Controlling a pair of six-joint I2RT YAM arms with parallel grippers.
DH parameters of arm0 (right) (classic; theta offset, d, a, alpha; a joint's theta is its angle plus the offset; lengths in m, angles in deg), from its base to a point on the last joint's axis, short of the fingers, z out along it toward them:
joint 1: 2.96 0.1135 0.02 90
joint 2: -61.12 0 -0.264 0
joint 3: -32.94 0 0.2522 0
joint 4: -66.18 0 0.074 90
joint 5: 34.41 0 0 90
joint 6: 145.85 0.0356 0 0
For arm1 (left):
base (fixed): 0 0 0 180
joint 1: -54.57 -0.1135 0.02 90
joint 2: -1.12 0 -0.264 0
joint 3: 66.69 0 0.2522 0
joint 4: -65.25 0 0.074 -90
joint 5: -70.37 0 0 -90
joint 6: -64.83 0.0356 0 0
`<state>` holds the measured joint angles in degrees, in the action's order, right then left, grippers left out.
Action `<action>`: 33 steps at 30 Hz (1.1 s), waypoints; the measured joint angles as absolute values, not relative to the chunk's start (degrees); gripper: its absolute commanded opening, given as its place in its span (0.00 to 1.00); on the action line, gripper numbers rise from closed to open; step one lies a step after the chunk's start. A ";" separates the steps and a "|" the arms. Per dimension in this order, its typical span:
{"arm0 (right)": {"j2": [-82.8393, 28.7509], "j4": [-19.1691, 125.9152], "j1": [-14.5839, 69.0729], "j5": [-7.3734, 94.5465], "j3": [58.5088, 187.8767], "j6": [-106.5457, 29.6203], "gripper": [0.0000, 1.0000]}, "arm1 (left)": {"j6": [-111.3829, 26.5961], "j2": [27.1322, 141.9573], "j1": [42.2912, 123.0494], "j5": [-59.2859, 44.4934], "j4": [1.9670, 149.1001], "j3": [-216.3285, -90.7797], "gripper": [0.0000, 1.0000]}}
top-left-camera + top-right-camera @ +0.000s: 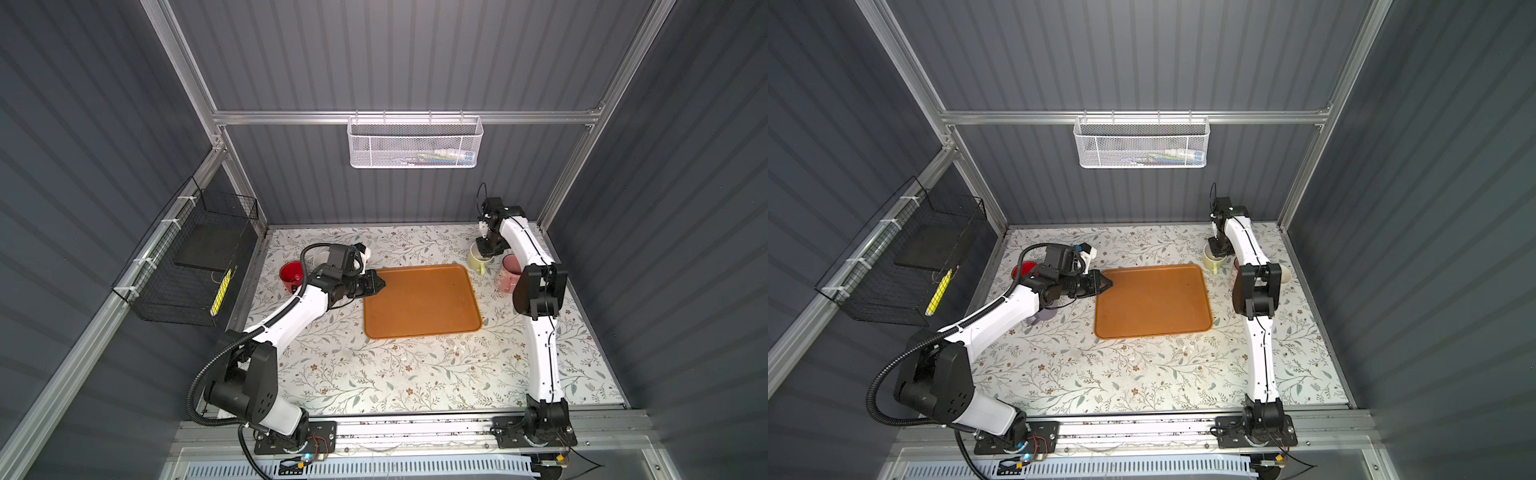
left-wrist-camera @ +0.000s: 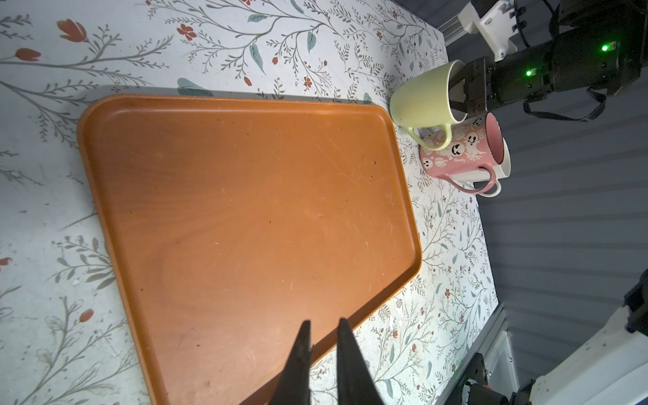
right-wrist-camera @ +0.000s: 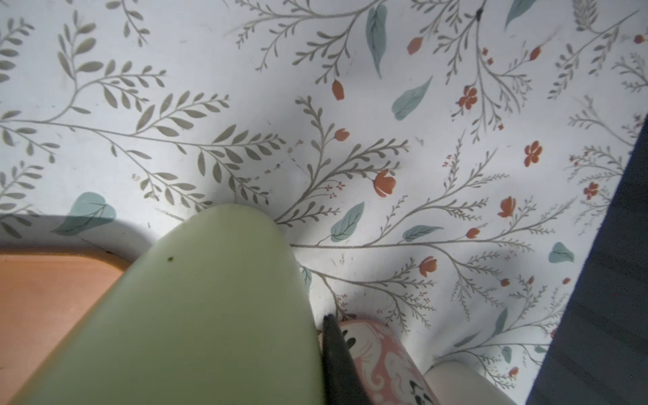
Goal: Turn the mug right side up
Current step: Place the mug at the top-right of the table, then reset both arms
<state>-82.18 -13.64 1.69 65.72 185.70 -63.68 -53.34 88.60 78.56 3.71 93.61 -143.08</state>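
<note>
Pale green mug (image 2: 422,100), handled, upright (rim in right gripper (image 2: 459,93))

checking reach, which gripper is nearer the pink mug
Right. The right gripper grips the green mug beside the pink mug; the left gripper is across the tray.

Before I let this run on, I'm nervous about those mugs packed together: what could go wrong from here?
1. The right hand pinches only the green mug's rim wall, one finger inside; the mug could slip or twist as it moves.
2. The pink mug stands right beside it, the handles close together, so a swing may knock it.
3. The tray edge is close; the mug could land half on its rim and tip.
</note>
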 measured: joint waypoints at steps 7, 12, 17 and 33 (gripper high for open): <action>-82.34 -13.12 1.51 65.93 187.21 -63.16 0.53 | -52.42 88.97 78.56 1.85 94.92 -143.43 0.28; -82.27 -11.30 1.53 65.91 188.06 -63.05 0.74 | -51.50 88.97 78.56 -1.60 96.38 -144.17 0.36; -80.11 -9.71 1.53 66.07 188.06 -62.76 0.89 | -49.97 88.47 78.56 -5.98 98.11 -145.11 0.58; -32.61 15.01 3.87 65.63 152.68 -63.75 0.99 | -39.59 75.75 78.56 -24.18 96.84 -147.41 0.79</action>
<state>-32.61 15.01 3.87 65.63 152.68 -63.75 -39.59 75.75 78.56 -24.18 96.84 -147.41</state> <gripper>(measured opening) 0.990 0.740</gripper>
